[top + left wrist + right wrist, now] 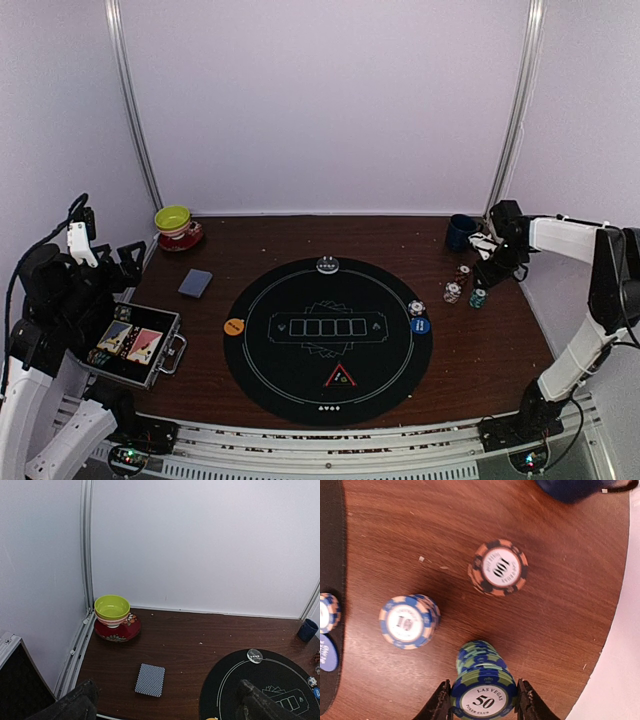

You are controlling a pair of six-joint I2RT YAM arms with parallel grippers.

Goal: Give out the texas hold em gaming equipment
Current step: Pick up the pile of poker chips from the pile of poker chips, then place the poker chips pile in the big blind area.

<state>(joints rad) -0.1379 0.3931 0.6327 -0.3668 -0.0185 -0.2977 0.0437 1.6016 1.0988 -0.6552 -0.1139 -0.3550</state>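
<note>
**Right claw on the green stack, off the mat's right edge**

My right claw (483, 703) has closed partway on the green 50 stack (482, 677). One finger presses each side of its top chips, and the 50 face is turned up at my wrist camera. The stack stands upright, its long axis vertical, on the bare bench (500, 350) just right of the black mat (270, 385).

Two more upright stacks stand close by on that side. The blue-and-cream 10 stack (409, 621) is nearer the mat. The red-and-black 100 stack (498, 567) is farther back, toward the dark blue mug (460, 232).

My left claw (168, 692) is spread as wide as it goes and holds nothing. It hangs above the bench off the mat's left side.

The deck of cards (195, 283) lies flat and face-down past the mat's far-left edge. Its long axis runs roughly front to back, skewed a little.

On the mat:
- The orange button (234, 327) sits at the left rim.
- The blue button (420, 325) sits at the right rim, with a short stack of chips just behind it.
- The red triangle marker (340, 377) lies in the near part, its apex pointing at the mat's centre.
</note>
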